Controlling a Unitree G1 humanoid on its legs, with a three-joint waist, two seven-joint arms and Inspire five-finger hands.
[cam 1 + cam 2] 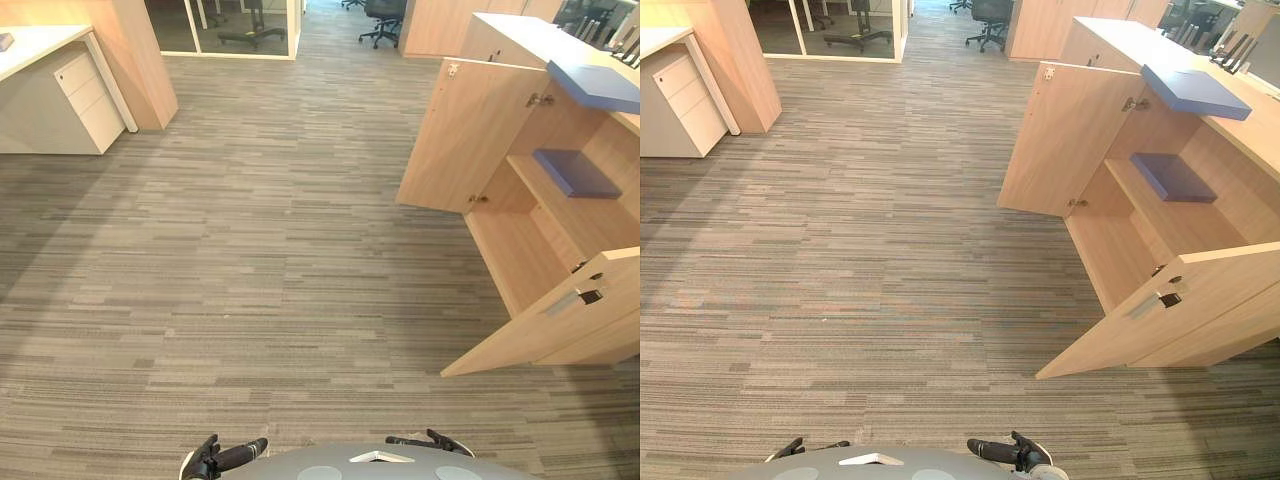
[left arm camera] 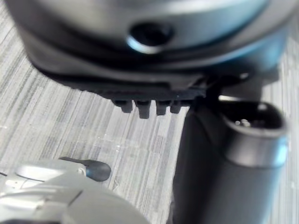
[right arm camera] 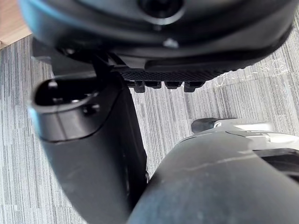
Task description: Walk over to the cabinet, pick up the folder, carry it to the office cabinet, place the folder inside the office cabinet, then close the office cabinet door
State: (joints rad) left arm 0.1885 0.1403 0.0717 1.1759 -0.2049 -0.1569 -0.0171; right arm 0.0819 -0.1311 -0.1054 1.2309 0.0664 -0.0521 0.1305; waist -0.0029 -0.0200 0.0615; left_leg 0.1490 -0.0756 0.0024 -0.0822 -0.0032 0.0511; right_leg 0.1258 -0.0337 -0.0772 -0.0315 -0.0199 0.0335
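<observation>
At far left a pale table (image 1: 30, 42) stands with a white drawer unit (image 1: 88, 95) under its end. A wooden panel (image 1: 140, 60) is just beside them and a glass wall (image 1: 225, 25) lies beyond. Grey striped carpet (image 1: 250, 250) covers the open floor in the middle, and a black office chair (image 1: 383, 20) stands far back.

The left hand (image 2: 149, 56) hangs over the carpet. Its fingers (image 2: 144, 108) show as a short row of tips that seem straight, the thumb (image 2: 233, 154) is apart from them, and it holds nothing. The right hand (image 3: 159, 28) is much the same, with its fingers (image 3: 168, 85) in a loose row, its thumb (image 3: 88, 140) to one side, and nothing in its grasp.

At right, well apart from both hands, the office cabinet (image 1: 520, 40) stands with both doors swung wide. The far door (image 1: 465, 135) is angled toward the room and the near door (image 1: 560, 320) reaches out over the carpet. A dark blue folder (image 1: 575, 172) lies flat on the inner shelf (image 1: 545, 195). A lighter blue folder (image 1: 598, 85) lies on the cabinet's top, with its edge overhanging the opening.
</observation>
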